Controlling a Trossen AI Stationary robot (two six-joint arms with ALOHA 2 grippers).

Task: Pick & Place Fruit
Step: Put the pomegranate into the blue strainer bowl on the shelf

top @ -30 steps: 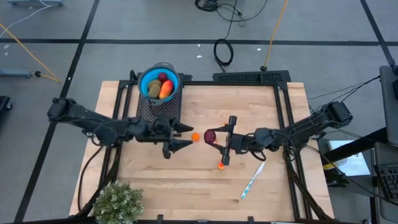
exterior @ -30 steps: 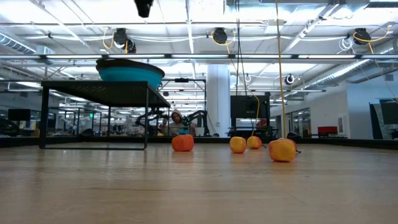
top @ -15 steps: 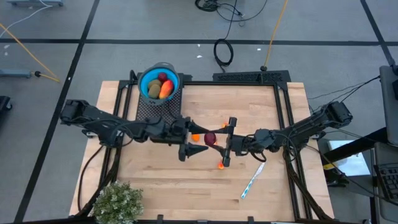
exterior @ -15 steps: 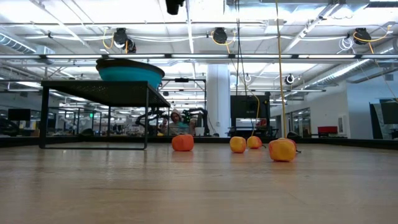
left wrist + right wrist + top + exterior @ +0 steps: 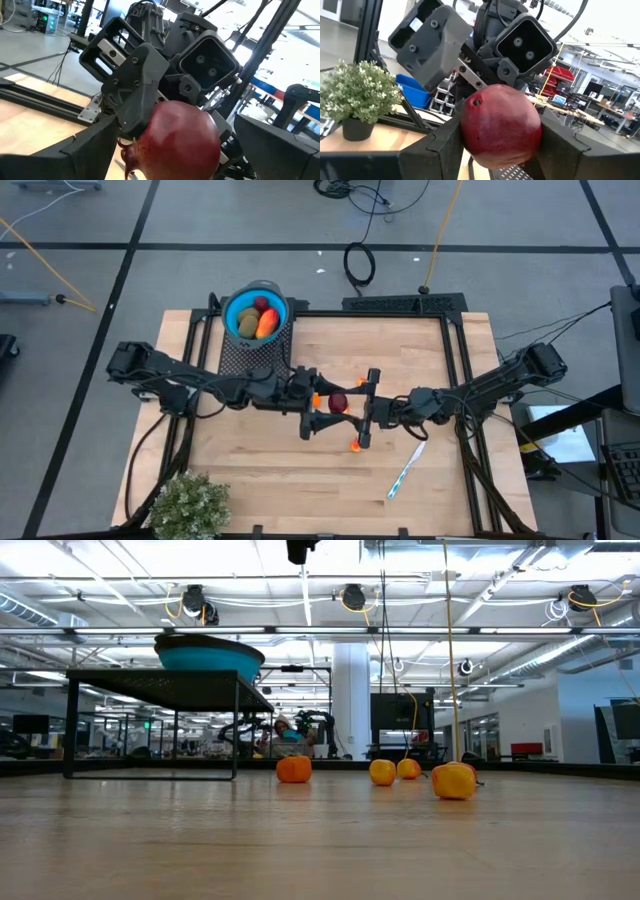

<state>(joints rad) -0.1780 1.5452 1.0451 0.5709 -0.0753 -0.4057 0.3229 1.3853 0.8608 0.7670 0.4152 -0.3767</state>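
My right gripper (image 5: 347, 405) is shut on a dark red ball (image 5: 338, 401) above the middle of the table. My left gripper (image 5: 323, 408) is open and reaches in from the table's left. Its two fingers (image 5: 87, 150) stand on either side of the same ball (image 5: 180, 135). A blue bowl (image 5: 257, 315) on a black mesh stand at the far left holds a red-orange piece, a brown-green oval and a dark red ball. Small orange bits (image 5: 355, 446) lie on the table and show in the low view (image 5: 294, 769). My right gripper pinches the dark red ball by two opposite sides (image 5: 468, 131) between its two fingers (image 5: 437, 147). The fingers come level from the table's right side. The ball is lifted clear of the table. I cannot tell whether my left gripper touches the ball.
A white-and-blue pen (image 5: 407, 470) lies on the table near the right arm. A bushy green plant (image 5: 188, 505) stands at the near left corner. A black frame (image 5: 400, 305) runs along the table's far and side edges.
My left gripper has gone toward the table's right edge, up to the dark red ball held by my right gripper, and its open fingers now stand around the ball.
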